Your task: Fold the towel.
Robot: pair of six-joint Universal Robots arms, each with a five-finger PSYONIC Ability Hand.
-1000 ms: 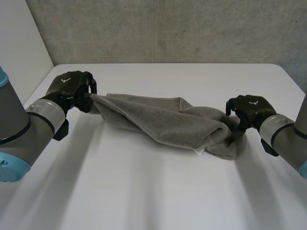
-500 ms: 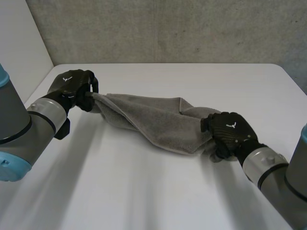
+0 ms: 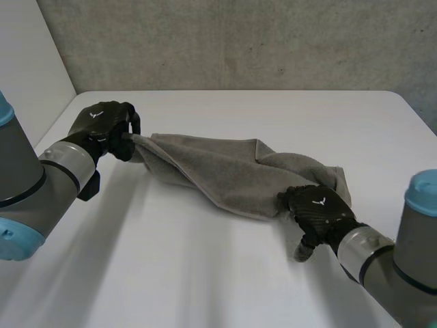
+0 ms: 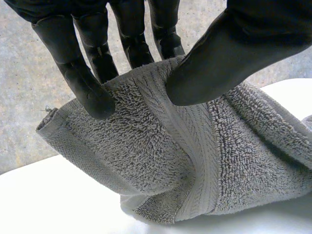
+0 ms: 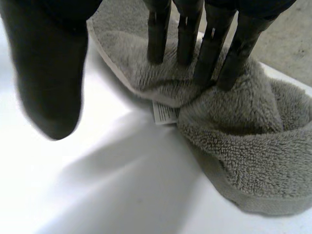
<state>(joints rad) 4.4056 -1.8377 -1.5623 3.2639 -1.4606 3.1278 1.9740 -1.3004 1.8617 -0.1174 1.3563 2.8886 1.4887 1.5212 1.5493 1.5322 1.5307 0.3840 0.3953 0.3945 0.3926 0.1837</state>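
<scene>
White table (image 3: 205, 280), concrete wall (image 3: 239, 41), grey towel (image 3: 225, 171).

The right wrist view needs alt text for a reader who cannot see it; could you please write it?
The right hand rests straight fingertips on the edge of a crumpled grey towel, thumb apart above the white table. A small white label sticks out from under the towel near the fingertips.

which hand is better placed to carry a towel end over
Left, probably. The left hand pinches one end of the towel between fingers and thumb. The right hand only rests straight fingers on the bunched end by the label, thumb off the cloth, so it would need to grasp first.
</scene>
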